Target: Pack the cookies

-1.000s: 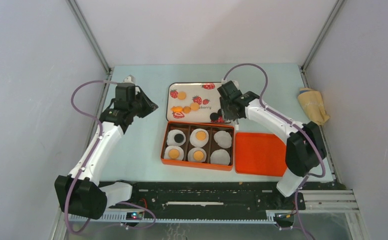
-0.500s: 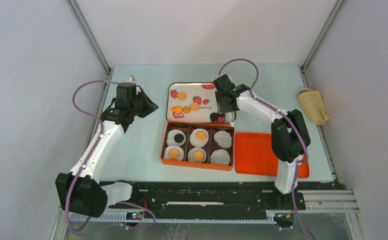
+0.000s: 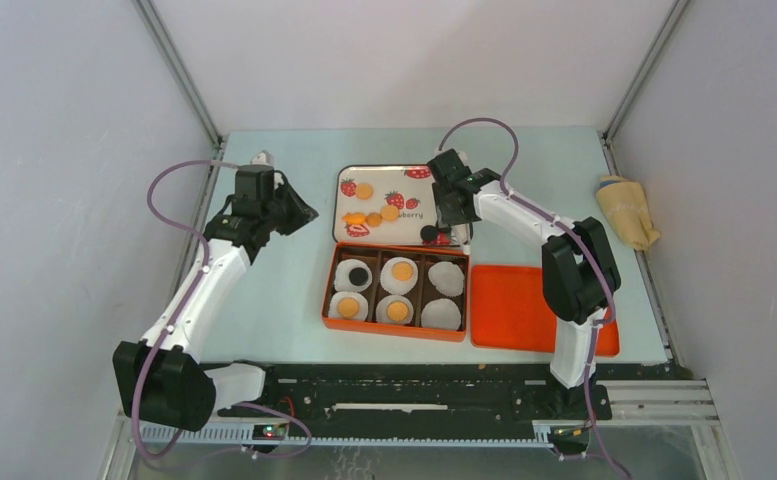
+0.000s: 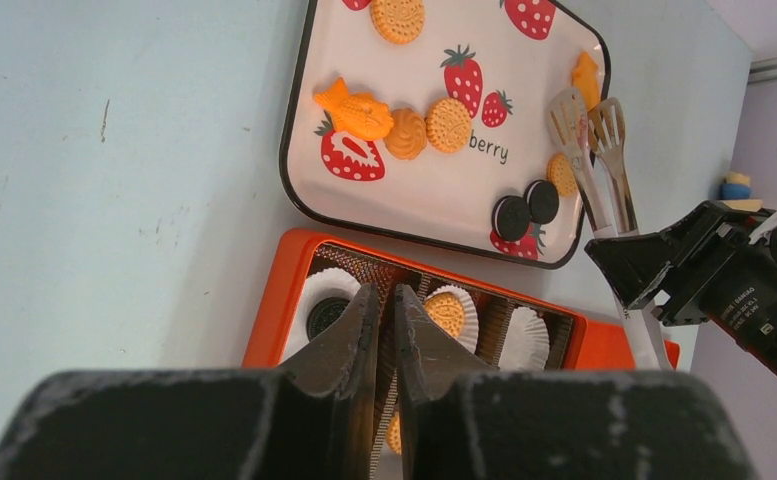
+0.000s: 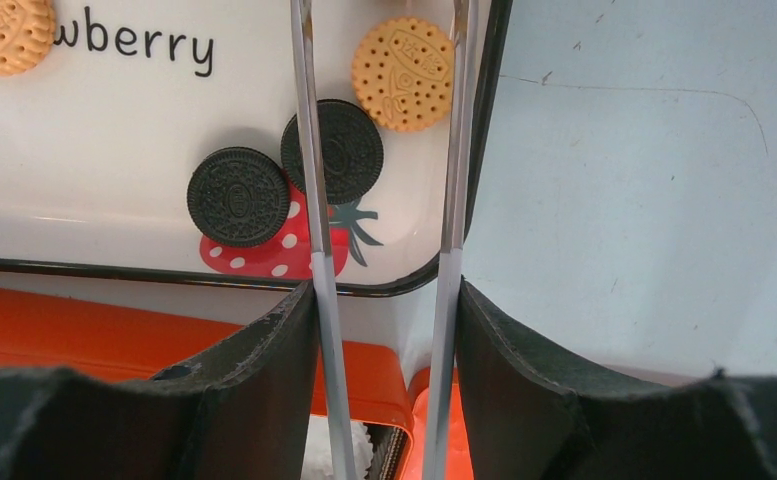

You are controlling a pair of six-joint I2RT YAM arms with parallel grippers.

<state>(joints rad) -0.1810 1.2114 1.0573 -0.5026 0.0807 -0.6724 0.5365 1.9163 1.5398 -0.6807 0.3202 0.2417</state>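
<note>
Top external: pale table (image 3: 274,290) between white walls (image 3: 414,60).

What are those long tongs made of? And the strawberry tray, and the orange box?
The tongs look like bare metal: thin, silvery, shiny. The strawberry tray seems glossy printed tin, maybe plastic: smooth white face with a sheen, dark rim. The orange box looks like painted tin or plastic; its smooth, even colour fits either.

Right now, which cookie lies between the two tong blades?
The golden dotted cookie by the tray corner. One black cookie lies outside the gap, the other mostly within it, partly under a blade of the tongs.
</note>
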